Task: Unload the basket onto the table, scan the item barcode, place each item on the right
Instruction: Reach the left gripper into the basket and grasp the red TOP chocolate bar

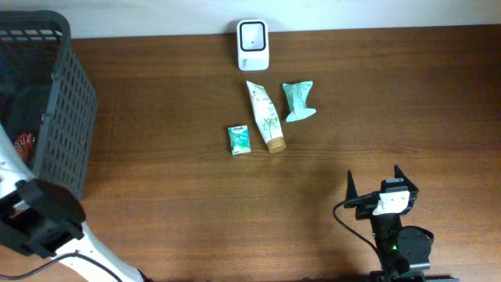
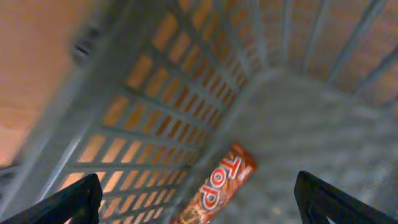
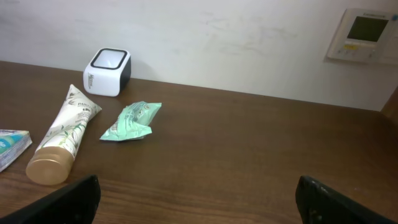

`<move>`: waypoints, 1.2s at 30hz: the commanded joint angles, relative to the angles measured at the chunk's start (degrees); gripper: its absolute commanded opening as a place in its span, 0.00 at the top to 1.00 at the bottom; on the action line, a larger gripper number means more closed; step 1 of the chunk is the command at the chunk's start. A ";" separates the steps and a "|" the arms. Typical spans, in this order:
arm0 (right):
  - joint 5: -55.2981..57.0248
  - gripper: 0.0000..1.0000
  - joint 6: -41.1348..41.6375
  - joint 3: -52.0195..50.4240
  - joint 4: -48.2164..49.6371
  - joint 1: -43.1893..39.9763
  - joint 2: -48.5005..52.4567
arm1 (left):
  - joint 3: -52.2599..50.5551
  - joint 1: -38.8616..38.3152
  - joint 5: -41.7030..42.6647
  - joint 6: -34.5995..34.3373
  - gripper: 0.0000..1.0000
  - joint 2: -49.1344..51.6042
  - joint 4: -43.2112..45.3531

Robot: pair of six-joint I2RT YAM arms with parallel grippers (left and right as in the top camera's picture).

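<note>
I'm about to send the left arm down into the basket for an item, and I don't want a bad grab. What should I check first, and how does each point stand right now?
1. The left gripper is open: ok.
2. The red packet lies in the basket, in line with the gap between the fingers: ok.
3. Its barcode faces up: cannot tell.
4. Nothing rests on top of the scanner: ok.
5. The right gripper is open and apart from the tube: ok.
</note>
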 commanded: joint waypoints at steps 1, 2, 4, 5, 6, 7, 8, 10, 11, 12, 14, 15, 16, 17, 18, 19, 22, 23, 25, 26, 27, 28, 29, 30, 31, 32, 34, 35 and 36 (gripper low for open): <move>0.28 0.01 -0.31 -0.31 -0.24 0.33 -0.28 | -6.08 4.74 6.14 8.41 0.05 -0.22 0.37; 0.28 0.01 -0.28 -0.31 -0.24 0.33 -0.28 | -7.85 5.84 6.51 10.43 0.05 -0.22 0.37; 0.28 0.01 -0.28 -0.31 -0.24 0.33 -0.28 | -11.78 7.48 11.47 17.97 0.09 -0.22 0.37; 0.28 0.01 -0.28 -0.31 -0.24 0.33 -0.28 | -14.23 8.00 13.00 20.94 0.08 -0.22 0.68; 0.28 0.01 -0.28 -0.31 -0.24 0.35 -0.28 | -15.58 8.09 13.22 22.62 0.07 -0.22 1.01; 0.28 0.01 -0.31 -0.31 -0.24 0.33 -0.28 | -17.79 8.09 13.20 25.09 0.05 -0.22 1.55; 0.28 0.01 -0.28 -0.31 -0.24 0.33 -0.28 | -20.00 8.09 13.18 26.64 0.05 -0.22 2.84; 0.28 0.01 -0.28 -0.31 -0.24 0.33 -0.28 | -22.99 8.09 13.16 29.51 0.06 -0.15 4.74; 0.28 0.01 -0.28 -0.31 -0.24 0.33 -0.28 | -24.11 8.20 12.85 29.62 0.07 -0.13 6.69; 0.28 0.01 -0.28 -0.31 -0.24 0.33 -0.28 | -25.18 8.20 12.00 30.58 0.09 -0.13 8.52; 0.28 0.01 -0.28 -0.31 -0.24 0.35 -0.28 | -26.84 8.17 11.58 34.53 0.11 -0.13 10.12; 0.28 0.01 -0.28 -0.31 -0.24 0.33 -0.28 | -27.54 8.20 11.45 34.73 0.11 -0.13 10.80; 0.28 0.01 -0.28 -0.31 -0.24 0.35 -0.28 | -29.20 8.26 11.50 35.54 0.11 -0.13 11.72; 0.28 0.01 -0.31 -0.31 -0.24 0.35 -0.28 | -31.52 8.24 11.67 37.09 0.11 -0.11 12.24; 0.28 0.01 -0.28 -0.31 -0.24 0.33 -0.28 | -32.46 8.24 11.67 37.07 0.12 -0.11 12.66; 0.28 0.01 -0.28 -0.31 -0.24 0.33 -0.28 | -33.38 8.24 11.67 37.05 0.14 -0.11 13.00; 0.28 0.01 -0.28 -0.31 -0.24 0.33 -0.28 | -37.62 8.24 11.37 37.00 0.28 -0.11 15.63; 0.28 0.01 -0.31 -0.31 -0.24 0.33 -0.28 | -38.32 8.26 10.58 36.94 0.30 -0.11 16.13; 0.28 0.01 -0.31 -0.31 -0.24 0.35 -0.28 | -39.85 8.26 8.09 36.13 0.29 -0.11 17.94; 0.28 0.01 -0.31 -0.31 -0.24 0.33 -0.28 | -39.85 8.35 8.11 36.11 0.28 -0.11 18.71; 0.28 0.01 -0.28 -0.31 -0.24 0.35 -0.28 | -39.85 8.35 7.80 36.09 0.27 -0.11 19.52; 0.28 0.01 -0.28 -0.31 -0.24 0.33 -0.28 | -39.85 8.35 6.34 34.67 0.25 -0.11 20.68; 0.28 0.01 -0.31 -0.31 -0.24 0.33 -0.28 | -39.85 8.35 4.94 34.21 0.23 -0.11 21.55; 0.28 0.01 -0.28 -0.31 -0.24 0.35 -0.28 | -39.82 8.28 4.42 34.23 0.21 -0.13 21.84; 0.28 0.01 -0.28 -0.31 -0.24 0.35 -0.28 | -39.82 8.17 4.02 34.25 0.18 -0.13 21.97; 0.28 0.01 -0.28 -0.31 -0.24 0.33 -0.28 | -39.82 8.17 3.85 34.27 0.13 -0.13 22.27; 0.28 0.01 -0.28 -0.31 -0.24 0.33 -0.28 | -39.78 8.22 1.95 34.23 0.07 -0.13 22.62; 0.28 0.01 -0.28 -0.31 -0.24 0.35 -0.28 | -39.78 8.50 2.05 34.21 0.02 -0.13 22.29; 0.28 0.01 -0.28 -0.31 -0.24 0.33 -0.28 | -39.80 8.76 2.49 34.23 0.00 -0.13 21.68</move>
